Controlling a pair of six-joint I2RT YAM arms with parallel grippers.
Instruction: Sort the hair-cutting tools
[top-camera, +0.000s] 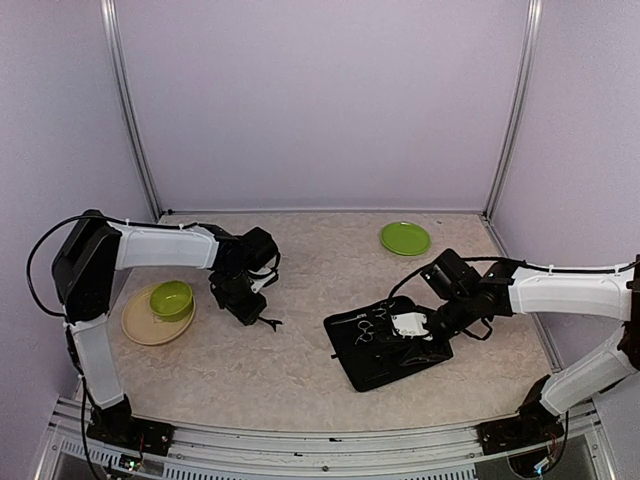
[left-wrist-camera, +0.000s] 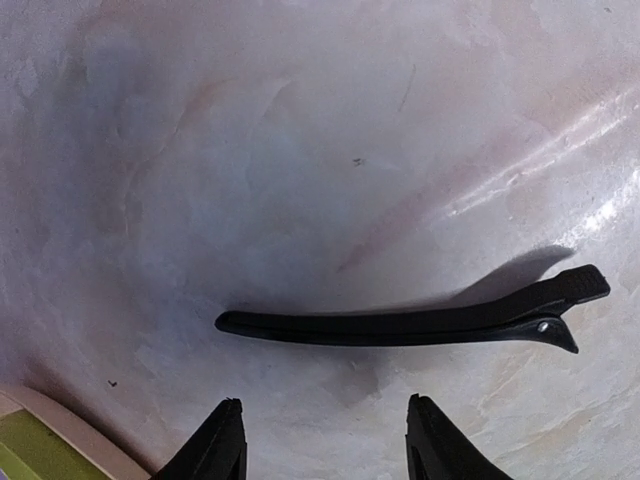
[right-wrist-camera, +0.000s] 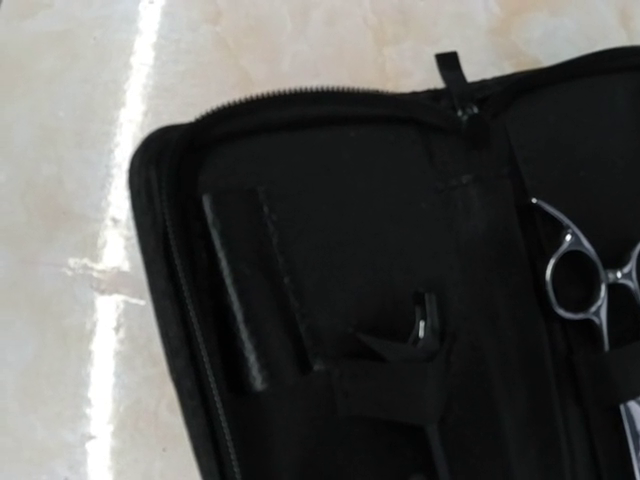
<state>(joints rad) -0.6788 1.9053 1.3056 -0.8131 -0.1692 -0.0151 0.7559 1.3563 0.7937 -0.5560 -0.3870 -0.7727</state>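
Observation:
A thin black hair clip (left-wrist-camera: 400, 322) lies flat on the table just ahead of my left gripper (left-wrist-camera: 325, 412). Its fingertips (left-wrist-camera: 225, 440) stand wide apart, touching nothing. From above, that gripper (top-camera: 252, 312) hangs low over the clip (top-camera: 270, 323). An open black case (top-camera: 385, 355) lies centre right with silver scissors (top-camera: 365, 326) strapped inside. My right gripper (top-camera: 430, 328) hovers over the case. Its wrist view shows the case lining (right-wrist-camera: 330, 230), a scissors ring handle (right-wrist-camera: 578, 282) and a black clip (right-wrist-camera: 424, 322) under a strap. Its own fingers do not show there.
A green bowl (top-camera: 171, 298) sits on a beige plate (top-camera: 140, 325) left of the left gripper; the plate's rim (left-wrist-camera: 60, 425) shows in the left wrist view. A green plate (top-camera: 405, 238) lies at the back right. Walls enclose the table on three sides.

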